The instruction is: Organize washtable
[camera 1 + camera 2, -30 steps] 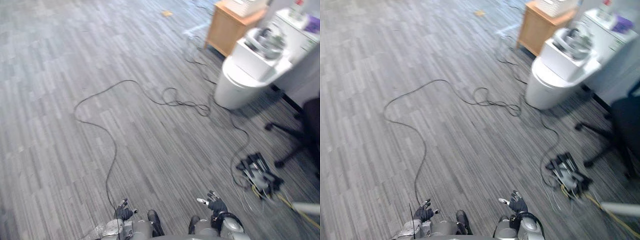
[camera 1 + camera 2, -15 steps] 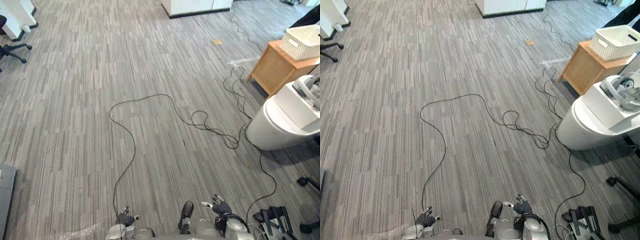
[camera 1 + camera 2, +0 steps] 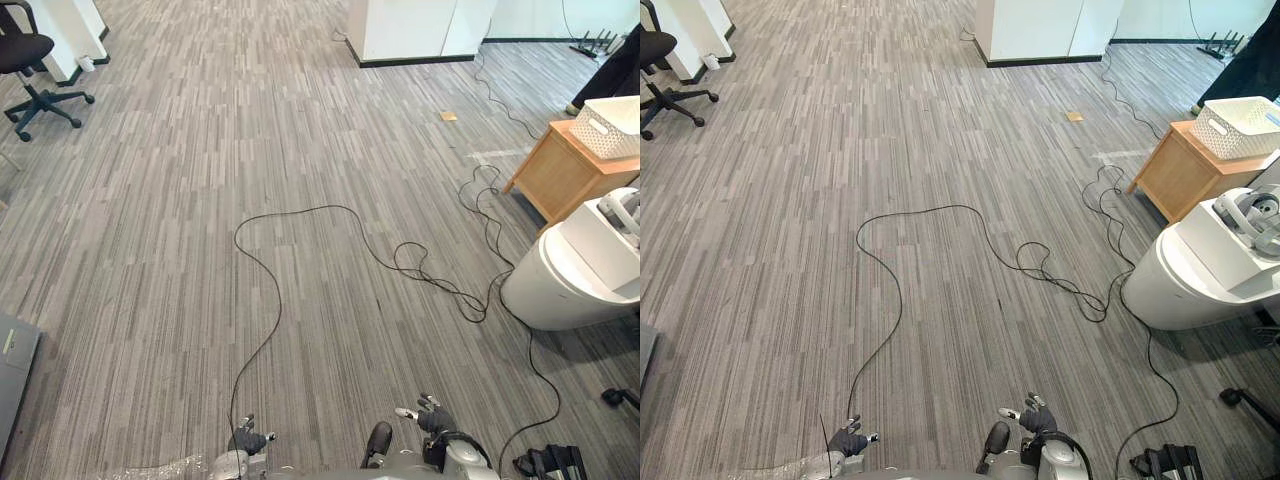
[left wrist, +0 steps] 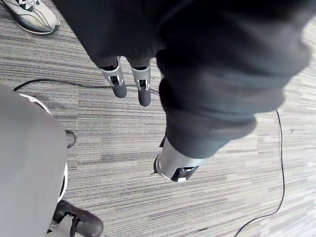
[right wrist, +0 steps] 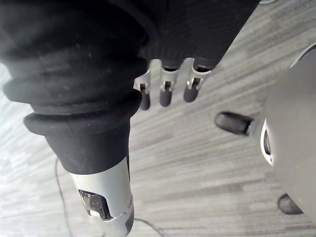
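Grey streaked floor (image 3: pixel 150 250); tan cabinet (image 3: pixel 556 176); white lattice basket (image 3: pixel 612 130); black chair (image 3: pixel 24 52).

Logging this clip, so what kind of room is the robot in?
Probably an open office or lab: striped grey carpet, a rolling chair, and a wooden cabinet with a white basket on it.

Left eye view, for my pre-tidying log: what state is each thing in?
Left hand, open, holding nothing.
Right hand, open, holding nothing.
White basket, upright on the wooden cabinet.
Office chair, upright, unoccupied.
White round unit, upright on the floor.
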Tool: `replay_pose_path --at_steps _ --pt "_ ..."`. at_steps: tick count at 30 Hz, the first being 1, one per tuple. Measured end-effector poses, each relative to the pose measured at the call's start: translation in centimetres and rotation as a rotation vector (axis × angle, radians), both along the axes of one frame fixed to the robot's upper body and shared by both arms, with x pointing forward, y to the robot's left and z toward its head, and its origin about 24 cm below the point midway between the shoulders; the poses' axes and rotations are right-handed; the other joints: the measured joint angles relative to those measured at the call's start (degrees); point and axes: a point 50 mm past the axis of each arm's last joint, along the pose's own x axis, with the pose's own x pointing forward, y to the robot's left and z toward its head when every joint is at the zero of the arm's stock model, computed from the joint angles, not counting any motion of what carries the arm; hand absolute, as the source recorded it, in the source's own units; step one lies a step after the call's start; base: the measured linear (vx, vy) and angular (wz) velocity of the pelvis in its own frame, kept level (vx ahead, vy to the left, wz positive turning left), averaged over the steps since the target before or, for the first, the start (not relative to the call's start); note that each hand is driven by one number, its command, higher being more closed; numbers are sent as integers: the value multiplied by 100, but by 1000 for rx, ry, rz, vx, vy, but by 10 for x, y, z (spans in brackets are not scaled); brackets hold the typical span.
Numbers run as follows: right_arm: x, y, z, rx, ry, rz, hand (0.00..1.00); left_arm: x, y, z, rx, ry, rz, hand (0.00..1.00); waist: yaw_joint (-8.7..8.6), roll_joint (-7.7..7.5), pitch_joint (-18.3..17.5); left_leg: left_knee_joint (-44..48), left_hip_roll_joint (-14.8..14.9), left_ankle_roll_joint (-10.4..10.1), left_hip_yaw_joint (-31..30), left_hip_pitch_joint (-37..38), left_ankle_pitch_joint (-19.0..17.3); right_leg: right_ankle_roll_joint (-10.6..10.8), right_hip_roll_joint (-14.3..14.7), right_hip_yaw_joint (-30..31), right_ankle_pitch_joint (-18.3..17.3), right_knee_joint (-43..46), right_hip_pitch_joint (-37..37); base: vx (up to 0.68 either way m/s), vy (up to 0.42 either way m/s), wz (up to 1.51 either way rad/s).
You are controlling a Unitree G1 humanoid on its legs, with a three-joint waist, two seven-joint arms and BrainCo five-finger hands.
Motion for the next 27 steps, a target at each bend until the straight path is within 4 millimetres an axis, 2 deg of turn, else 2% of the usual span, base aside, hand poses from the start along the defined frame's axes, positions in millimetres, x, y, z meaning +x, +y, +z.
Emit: replay_pose_path --at_steps 1,2,11,18,19,20,21,22,23,24,25,27 --pt "0 0 0 -5 2 9 0 0 0 0 0 -2 0 0 11 -4 -2 -1 0 1 -20 -3 0 0 -1 -8 0 0 1 -26 36 3" --pt "-7 1 -4 -27 42 48 0 0 0 0 1 1 1 0 154 -48 -154 -110 -99 100 -210 29 36 42 -84 -113 2 -7 66 0 0 0" --pt "-7 0 -4 -28 43 45 0 0 1 0 2 0 2 0 159 -58 -143 -116 -98 100 -292 0 36 77 -79 -155 -25 -14 65 0 0 3" --pt "-6 -3 -4 -24 39 9 0 1 3 0 5 -3 16 0 159 -85 -112 -155 -44 96 -353 2 33 79 43 -102 -107 -35 53 3 5 0" --pt "-7 -4 -4 -23 39 0 0 2 4 1 7 -5 18 0 157 -88 -103 -146 -10 76 -345 -1 21 92 86 -12 -173 -16 44 38 2 -2" --pt "-7 -4 -4 -20 40 -4 0 2 4 1 8 -6 21 0 153 -65 -69 -43 62 -25 -322 -42 -43 62 164 179 -300 -14 30 53 -31 1" --pt "-7 -3 -4 -19 40 -2 0 2 5 1 10 -7 22 0 151 -64 -52 160 148 -133 -313 -126 -129 56 233 342 -377 -13 27 89 -29 5" --pt "-7 -2 -4 -19 39 6 0 3 8 2 16 -13 28 0 156 -125 -31 535 217 -235 -321 -243 -200 31 240 498 -436 12 14 101 -60 -5" --pt "-5 1 -4 -20 36 29 0 9 15 6 27 -47 50 0 183 -236 55 1642 347 -265 -345 -731 -212 -24 214 663 -601 207 -42 92 -54 -11" --pt "-3 1 -3 -24 28 40 0 11 16 7 28 -57 54 0 182 -235 95 2188 440 -290 -355 -956 -197 -73 221 740 -655 257 -31 55 -83 -30" --pt "1 2 -1 -26 11 49 0 15 15 9 27 -81 63 0 198 -227 170 3263 650 -402 -373 -1435 -97 -114 243 858 -786 353 36 54 -39 -38" --pt "5 -3 2 -42 -9 48 0 19 9 11 6 -111 83 0 291 -74 304 3748 726 -153 -335 -1926 -415 -104 207 1161 -873 383 100 90 17 -64"
